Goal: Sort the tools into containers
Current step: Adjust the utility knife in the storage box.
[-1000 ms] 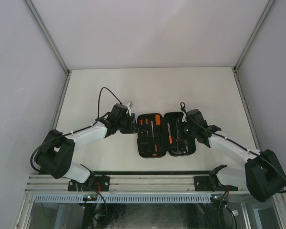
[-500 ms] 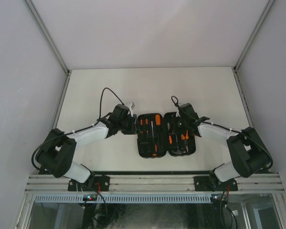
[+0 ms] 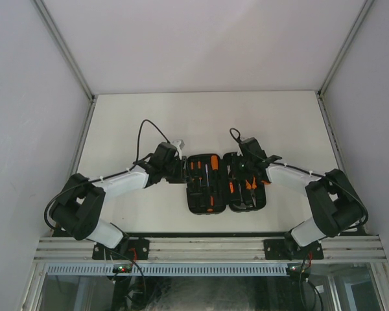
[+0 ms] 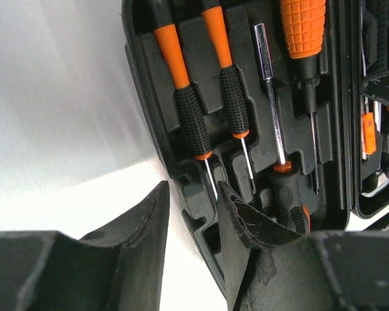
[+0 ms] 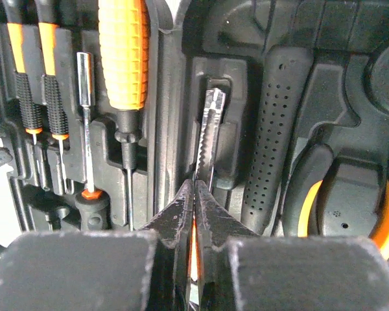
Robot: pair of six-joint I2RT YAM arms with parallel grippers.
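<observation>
Tool case [image 3: 201,207] lies opened flat at mid-worktop [image 3: 142,123], both halves face up, the tools seated in its moulded slots. No tool shows loose outside it. Judged a rigid, light plastic shell, apt to slide when a tool is pressed home, so its wall is the place to steady it. Left gripper [image 4: 193,194] stands astride the case's left wall, jaws parted. A sliver of worktop shows beside the outer finger, so no firm pinch is evident. Right gripper [image 5: 194,191] hangs over the case's right half, jaws clenched tip to tip on nothing. Large screwdriver [image 5: 123,52] sits by the case's hinge, thin screwdrivers [image 4: 185,97] nearer its left wall. These look light and stiff: take the ribbed handles, not the slick shafts. Utility knife's metal blade end lies just beyond the right tips.
</observation>
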